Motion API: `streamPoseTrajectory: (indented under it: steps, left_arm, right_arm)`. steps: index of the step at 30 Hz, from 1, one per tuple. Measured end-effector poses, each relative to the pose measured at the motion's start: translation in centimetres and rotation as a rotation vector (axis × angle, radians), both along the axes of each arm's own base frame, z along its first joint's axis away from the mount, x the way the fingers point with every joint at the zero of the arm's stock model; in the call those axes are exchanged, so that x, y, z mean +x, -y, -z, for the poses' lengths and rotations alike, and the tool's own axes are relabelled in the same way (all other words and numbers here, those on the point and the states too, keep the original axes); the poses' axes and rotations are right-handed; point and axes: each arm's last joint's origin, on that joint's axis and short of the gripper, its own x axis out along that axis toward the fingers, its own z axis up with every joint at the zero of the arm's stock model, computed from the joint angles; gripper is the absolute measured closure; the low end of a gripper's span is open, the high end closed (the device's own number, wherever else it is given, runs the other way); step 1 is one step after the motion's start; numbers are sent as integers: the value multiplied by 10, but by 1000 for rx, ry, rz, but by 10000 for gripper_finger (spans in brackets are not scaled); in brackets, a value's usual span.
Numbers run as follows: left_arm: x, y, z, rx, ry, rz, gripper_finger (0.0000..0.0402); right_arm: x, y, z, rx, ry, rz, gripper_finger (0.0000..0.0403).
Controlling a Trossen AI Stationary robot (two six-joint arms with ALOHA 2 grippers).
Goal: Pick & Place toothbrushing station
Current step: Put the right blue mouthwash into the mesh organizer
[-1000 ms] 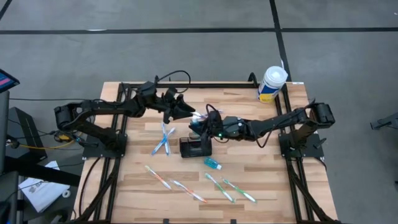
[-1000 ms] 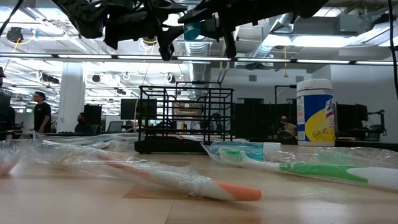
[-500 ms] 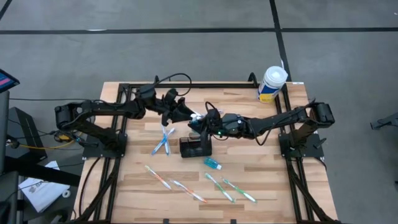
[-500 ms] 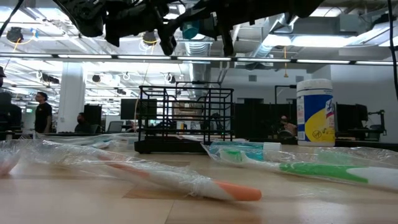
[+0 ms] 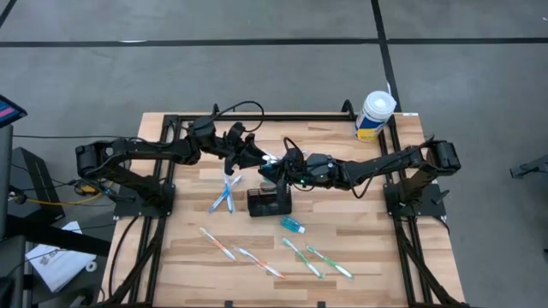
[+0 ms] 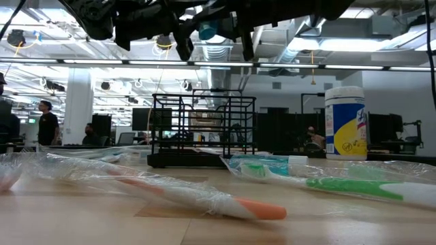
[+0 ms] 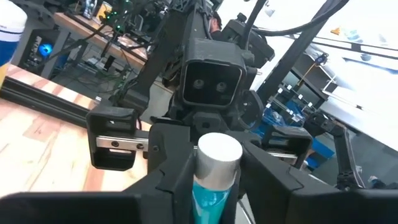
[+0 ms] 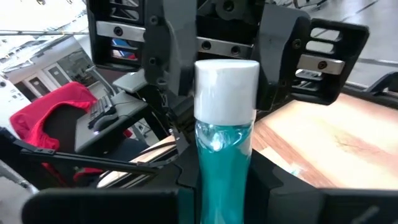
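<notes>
High view: the black wire-mesh basket [image 5: 268, 201] stands near the middle of the tabletop [image 5: 360, 257]. The left tool [image 5: 257, 156] and right tool [image 5: 278, 168] meet just above the basket's far side; their tips overlap, so the jaws cannot be read here. A small teal bottle [image 5: 293, 225] lies just beside the basket on the near side; wrapped toothbrushes [image 5: 330, 262] lie nearer the front edge. A white-and-yellow tub [image 5: 374, 115] stands at the far right corner.

Low view: the basket [image 6: 201, 133] sits upright on the tabletop, empty as far as visible. Both tools are cut off at the top edge, holding a teal object [image 6: 208, 30] above the basket.

Left wrist view: a white-capped teal bottle [image 7: 215, 177] sits between the left tool's fingers [image 7: 171, 180], which touch its sides.

Right wrist view: the right tool [image 8: 224, 180] grips the same bottle [image 8: 224, 134] by its body.
</notes>
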Motion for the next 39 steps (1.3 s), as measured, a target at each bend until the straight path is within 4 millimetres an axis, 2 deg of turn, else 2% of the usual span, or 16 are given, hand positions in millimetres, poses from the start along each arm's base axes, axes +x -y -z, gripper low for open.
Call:
streamPoseTrajectory:
  steps: [3, 9, 11, 16, 18, 20, 23, 27, 29, 32, 39]
  left_arm:
    - [0, 0, -1, 10, 6, -2, 320]
    - [0, 0, -1, 17, 8, -9, 320]
    - [0, -2, 1, 10, -6, -19, 320]
    - [-2, -6, 3, 29, -21, -17, 320]
    - [-2, -6, 7, 43, -48, -10, 320]
    - [-2, -6, 9, 62, -64, -7, 320]
    - [-2, -9, 11, 96, -71, -15, 320]
    - [-3, -10, 18, 170, -109, -38, 320]
    - [-1, -6, 19, 236, -99, -44, 320]
    - [3, 4, 19, 345, -69, -53, 320]
    - [9, 39, 27, 440, -79, -56, 320]
  right_arm:
    - [1, 0, -4, 2, 3, -1, 347]
    - [2, 2, -6, 25, 7, -4, 338]
    - [1, 3, -6, 79, -19, -41, 296]
    - [-8, 1, -8, 140, -106, -90, 151]
    - [-14, -1, -17, 130, -98, -104, 114]
    - [-22, -1, -24, 114, -110, -117, 96]
    - [-38, 1, -35, 100, -165, -109, 92]
    - [-61, 6, -42, 75, -279, -99, 108]
    - [-70, 9, -50, 61, -275, -92, 118]
    - [-84, 16, -60, 50, -278, -69, 127]
    - [-107, 28, -77, 46, -256, -22, 128]
